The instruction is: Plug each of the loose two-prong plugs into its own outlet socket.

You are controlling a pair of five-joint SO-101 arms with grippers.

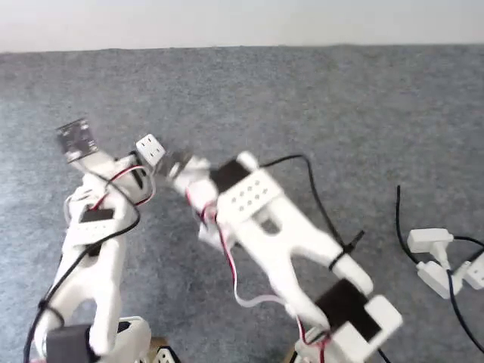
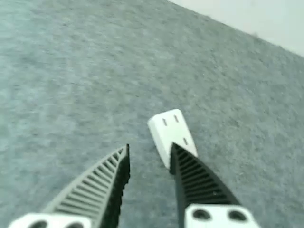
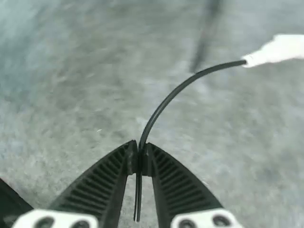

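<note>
A white two-slot outlet socket (image 2: 171,133) lies on the grey carpet, just beyond the fingers of my left gripper (image 2: 149,147). That gripper is open, with nothing in its gap. From above, the socket (image 1: 150,149) sits at the tip of the left gripper (image 1: 142,163). My right gripper (image 3: 140,144) is shut on a thin black cord (image 3: 166,102). The cord arcs away to a white plug (image 3: 280,49), which hangs off the carpet. In the high view the right gripper (image 1: 176,162) is just right of the socket.
More white plug and socket pieces (image 1: 429,242) (image 1: 439,277) with black cords (image 1: 398,219) lie at the table's right edge. The right arm's own black cable (image 1: 314,189) loops over its body. Open grey carpet (image 1: 318,98) stretches behind both grippers.
</note>
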